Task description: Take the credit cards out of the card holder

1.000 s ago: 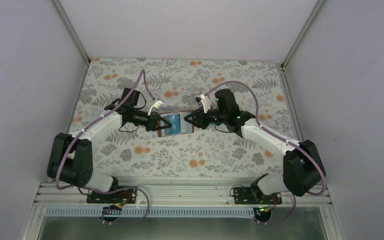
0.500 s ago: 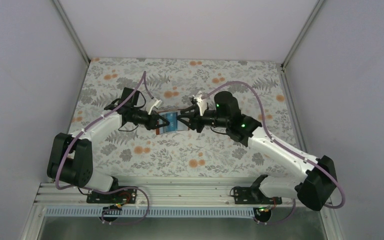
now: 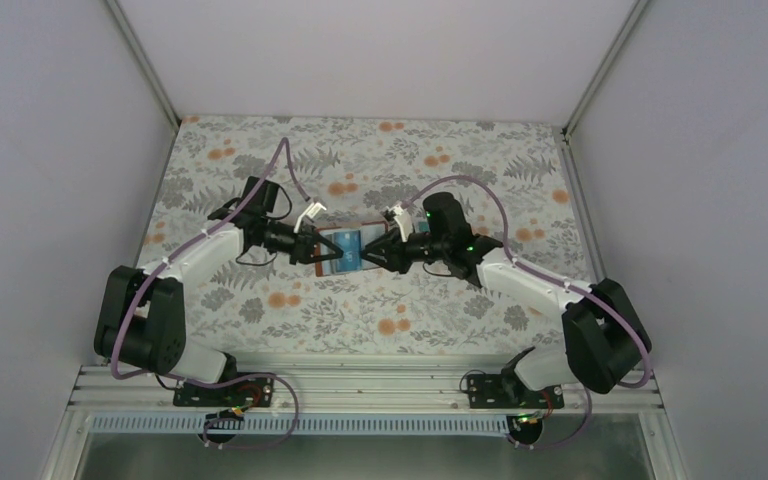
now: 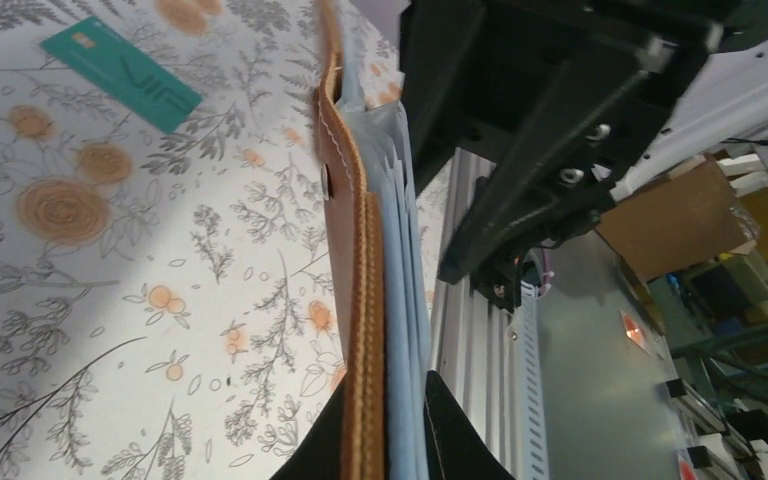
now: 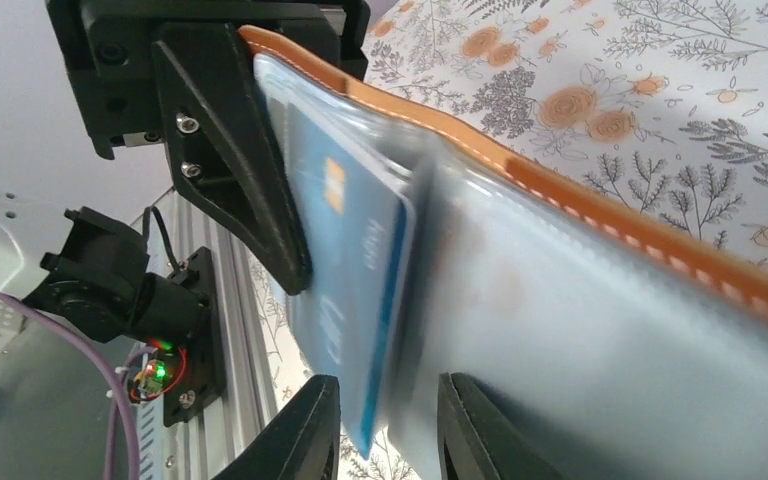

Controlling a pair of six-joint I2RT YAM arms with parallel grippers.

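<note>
Left arm: yours goes up from its base toward 1 o'clock. The elbow sticks out at 9 and the wrist is bent, so the left gripper (image 3: 317,247) points at 3 o'clock.
Left pincer: clamped on the 9 o'clock edge of the card holder (image 3: 345,248), with one finger on each face.
Right arm: it reaches from its base toward 11 o'clock. The right gripper (image 3: 370,258) points at about 9 o'clock, with its tips over the holder's 3 o'clock half.
Right pincer: the fingers are spread, one on either side of the blue card (image 5: 345,290). The gap is way wider than the card, so nothing's pinched.
Card holder: it's near the middle of the table (image 3: 390,150), lying open between both grippers. The long axis runs 9 to 3. It looks lifted off the cloth, and the pale pockets face your right wrist camera.
Blue card: it pokes partway out of a pocket, with its free edge toward the right gripper.
Teal-green card (image 4: 120,72): flat on the table, apart from the holder. Only the left wrist view shows it whole.
Room: floral table shows on every side of the holder. The side walls and the near rail (image 3: 360,385) at 6 o'clock are well apart from it.
</note>
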